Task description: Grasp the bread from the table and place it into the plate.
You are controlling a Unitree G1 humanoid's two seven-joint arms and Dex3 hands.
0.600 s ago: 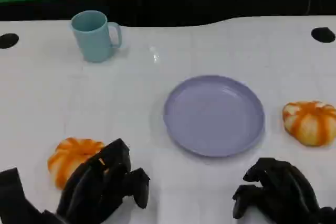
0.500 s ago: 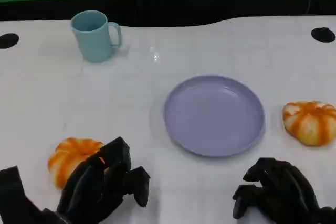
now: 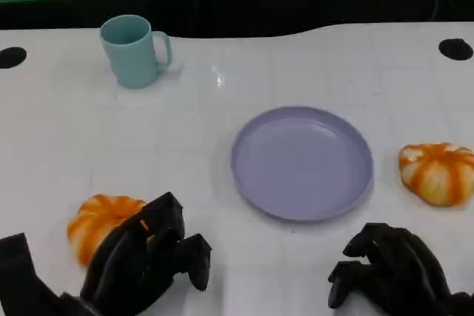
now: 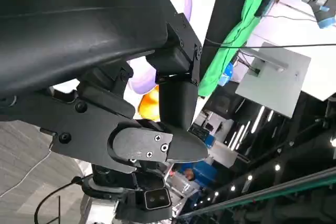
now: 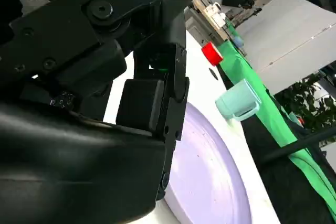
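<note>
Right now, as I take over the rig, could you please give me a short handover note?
Left hand: low at the near left, fingers curled beside the left bread, holding nothing as far as the head view shows; contact with it is unclear.
Right hand: curled at the near right, holding nothing.
Plate: mid-table, nothing on it.
Right bread: on the table, right of the plate, apart from it.
Cup: far left.
Done: nothing placed.
Left: grasp a bread, lift it, set it on the plate.
</note>
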